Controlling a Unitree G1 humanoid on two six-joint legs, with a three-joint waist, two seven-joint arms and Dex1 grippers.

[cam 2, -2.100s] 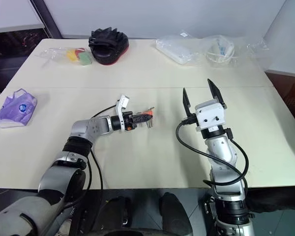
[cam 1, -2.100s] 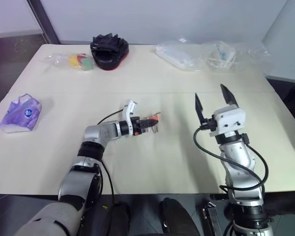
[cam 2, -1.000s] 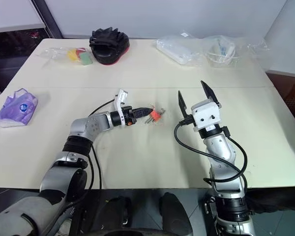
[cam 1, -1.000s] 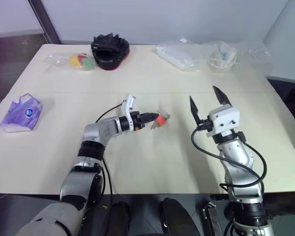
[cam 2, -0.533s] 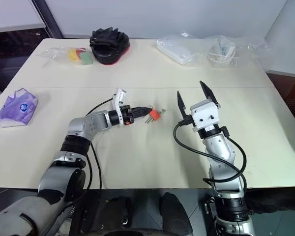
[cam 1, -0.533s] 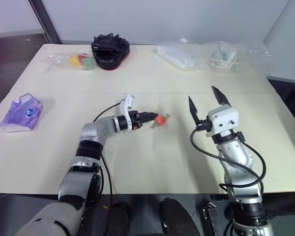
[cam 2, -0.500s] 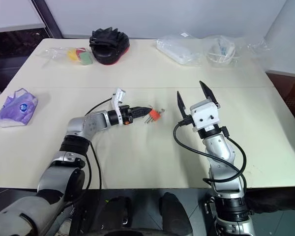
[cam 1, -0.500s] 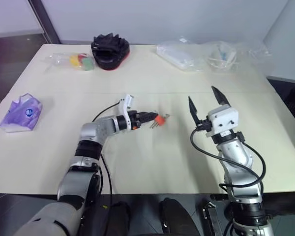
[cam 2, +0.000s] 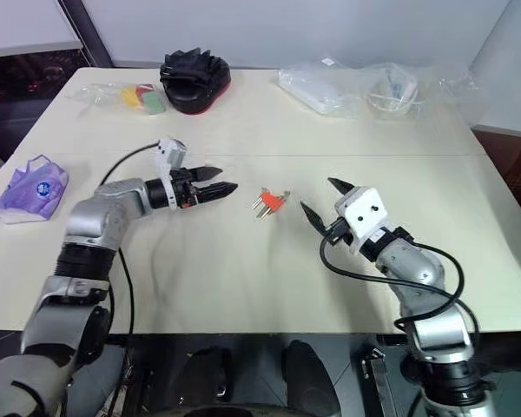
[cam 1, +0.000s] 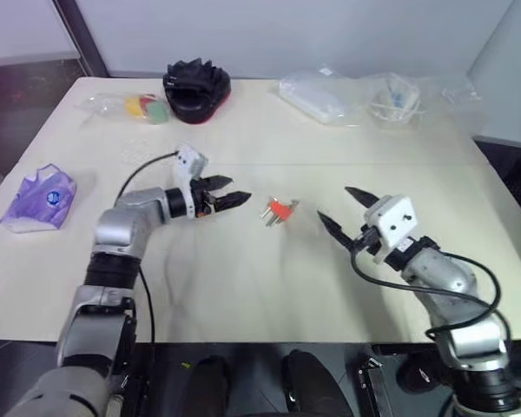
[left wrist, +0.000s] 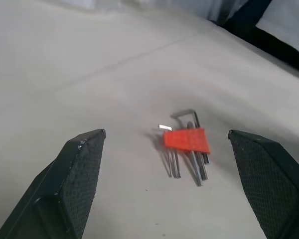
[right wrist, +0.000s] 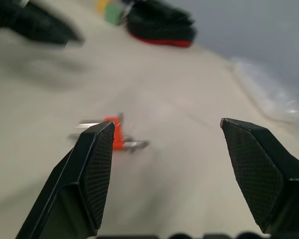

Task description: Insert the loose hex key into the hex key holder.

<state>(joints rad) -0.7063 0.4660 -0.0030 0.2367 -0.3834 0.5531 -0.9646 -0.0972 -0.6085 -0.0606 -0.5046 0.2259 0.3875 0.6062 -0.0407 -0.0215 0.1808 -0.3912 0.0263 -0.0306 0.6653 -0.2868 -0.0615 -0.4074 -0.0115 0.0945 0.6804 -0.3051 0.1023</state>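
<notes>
The small red plastic holder [cam 1: 282, 208], with thin grey metal keys stuck in it, is seen lying flat on the smooth pale worktop [cam 1: 243, 287], between the two grippers and touched by neither. The loose key cannot be told apart from the others. The left gripper [cam 1: 230, 193] has been pulled back from the holder and opened wide, and the right gripper [cam 1: 343, 208], also wide and empty, has been tipped down toward it.

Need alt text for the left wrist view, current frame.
A small red hex key holder lies on the pale table, thin metal keys sticking out of it, framed between the two wide-open black fingers of the left hand. Nothing is held in the hand.
</notes>
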